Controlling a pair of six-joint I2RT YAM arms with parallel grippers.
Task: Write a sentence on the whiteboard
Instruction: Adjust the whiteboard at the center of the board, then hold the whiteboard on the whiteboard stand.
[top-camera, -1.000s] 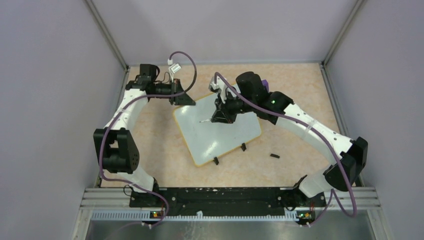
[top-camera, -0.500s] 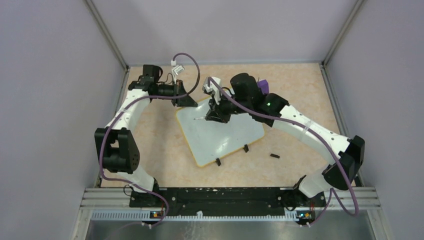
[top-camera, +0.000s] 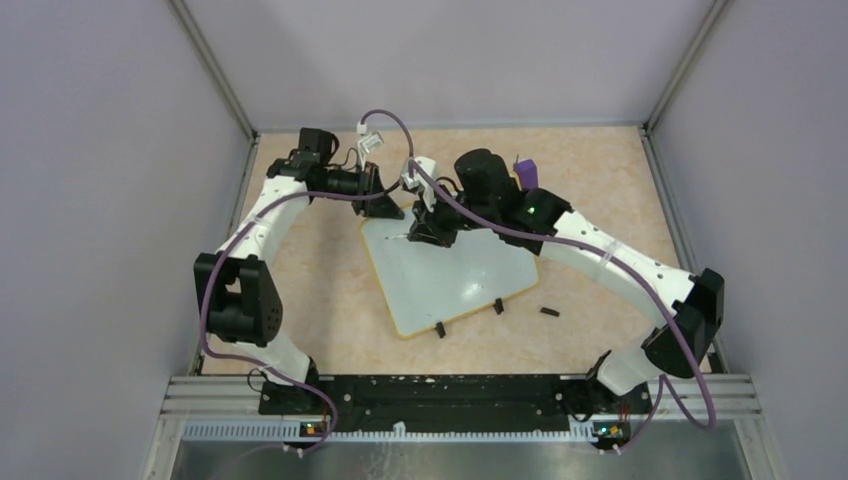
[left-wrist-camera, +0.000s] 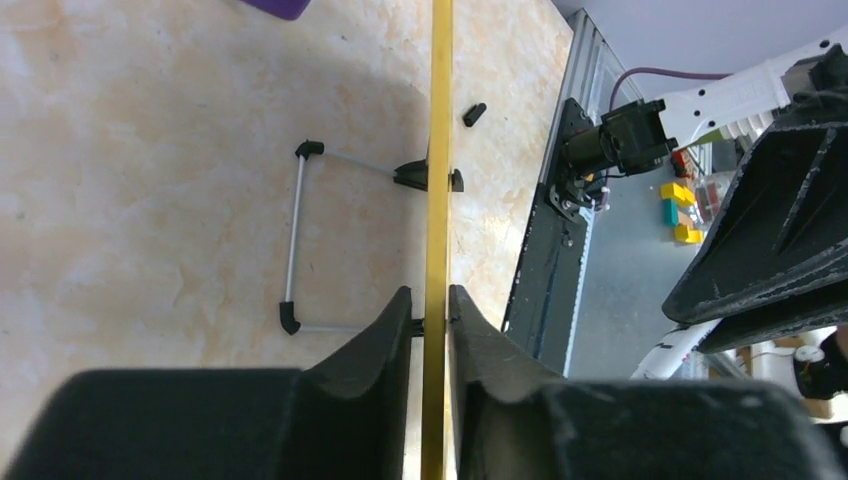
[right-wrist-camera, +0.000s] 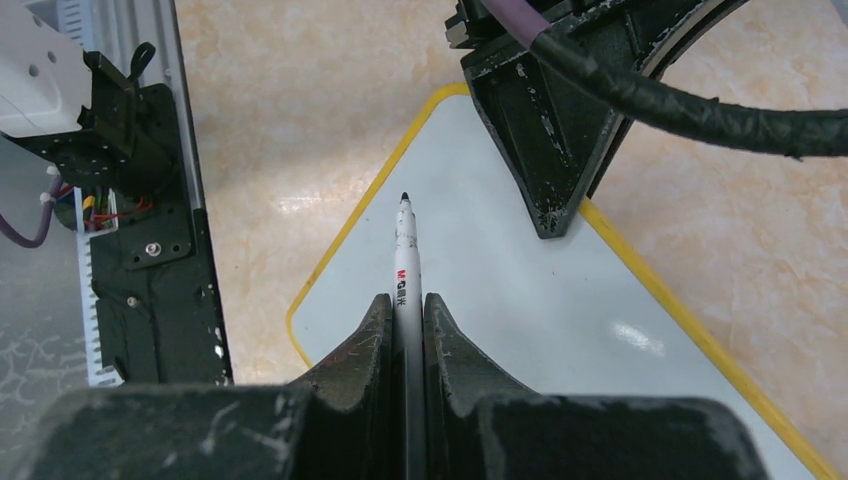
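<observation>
The left jaws stand slightly open around the whiteboard's edge, apparently to brace it on the surface (top-camera: 320, 270). The right jaws grip a marker (right-wrist-camera: 404, 250), tip just ahead, over the board's corner. No sentence shows yet.

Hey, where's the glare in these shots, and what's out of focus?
Right wrist view: a small glare patch on the whiteboard, another on the table; the right gripper, close to the lens, is blurred, the marker sharp. Left wrist view: the left gripper is blurred too, and a grey shadow lies on the table beside the whiteboard's edge. Top view: a small glare patch on the whiteboard.
</observation>
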